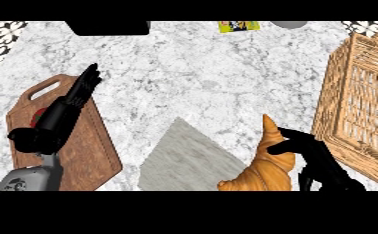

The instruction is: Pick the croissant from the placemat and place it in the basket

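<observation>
While the golden-brown curved croissant [267,169] stood at the right edge of the grey cloth placemat [188,159], the black right hand [314,154] pressed against its right side, fingers curled round its upper horn. Just right lay the woven wicker basket [351,103]. Over the brown wooden cutting board [81,143], the left hand [63,113] rested with straight fingers pointing up on the marble table [199,73].
</observation>
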{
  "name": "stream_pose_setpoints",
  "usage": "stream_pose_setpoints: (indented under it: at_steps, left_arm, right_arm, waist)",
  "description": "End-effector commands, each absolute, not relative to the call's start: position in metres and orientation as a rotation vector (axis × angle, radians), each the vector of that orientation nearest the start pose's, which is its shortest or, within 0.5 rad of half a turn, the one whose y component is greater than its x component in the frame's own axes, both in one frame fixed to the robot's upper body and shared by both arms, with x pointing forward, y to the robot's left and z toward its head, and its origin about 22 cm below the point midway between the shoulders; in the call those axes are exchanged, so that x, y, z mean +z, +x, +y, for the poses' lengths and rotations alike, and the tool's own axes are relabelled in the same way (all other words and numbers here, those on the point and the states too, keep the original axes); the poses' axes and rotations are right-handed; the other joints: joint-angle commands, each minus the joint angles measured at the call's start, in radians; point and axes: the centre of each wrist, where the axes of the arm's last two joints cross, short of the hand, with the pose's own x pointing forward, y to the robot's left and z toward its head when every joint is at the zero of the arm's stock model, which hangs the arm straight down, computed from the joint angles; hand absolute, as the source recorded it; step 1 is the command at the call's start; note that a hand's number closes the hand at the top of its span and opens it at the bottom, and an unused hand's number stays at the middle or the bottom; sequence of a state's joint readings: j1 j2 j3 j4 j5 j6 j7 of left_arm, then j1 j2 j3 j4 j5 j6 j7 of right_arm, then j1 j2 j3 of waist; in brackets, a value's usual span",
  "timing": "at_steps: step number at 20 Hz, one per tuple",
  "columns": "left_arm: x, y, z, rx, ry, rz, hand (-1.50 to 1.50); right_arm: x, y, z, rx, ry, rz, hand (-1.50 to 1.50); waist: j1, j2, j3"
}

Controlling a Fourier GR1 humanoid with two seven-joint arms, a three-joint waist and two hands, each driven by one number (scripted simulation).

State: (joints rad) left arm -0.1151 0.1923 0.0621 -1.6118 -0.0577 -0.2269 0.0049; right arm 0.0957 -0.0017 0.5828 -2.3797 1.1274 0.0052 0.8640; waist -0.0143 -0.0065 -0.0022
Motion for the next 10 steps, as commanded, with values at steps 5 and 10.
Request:
stream_pose_setpoints:
  at_steps: [5,10]
  left_arm:
    - [0.060,0.273,0.265,-0.390,0.048,-1.690,0.00]
    - [0.053,0.278,0.270,-0.395,0.043,-1.692,0.00]
  right_arm:
    - [0.219,0.133,-0.168,0.202,-1.019,-1.546,1.50]
    - [0.240,0.181,-0.190,0.110,-1.085,-1.532,1.50]
  waist:
    - [0.012,0.004,0.001]
    - [0.016,0.007,0.002]
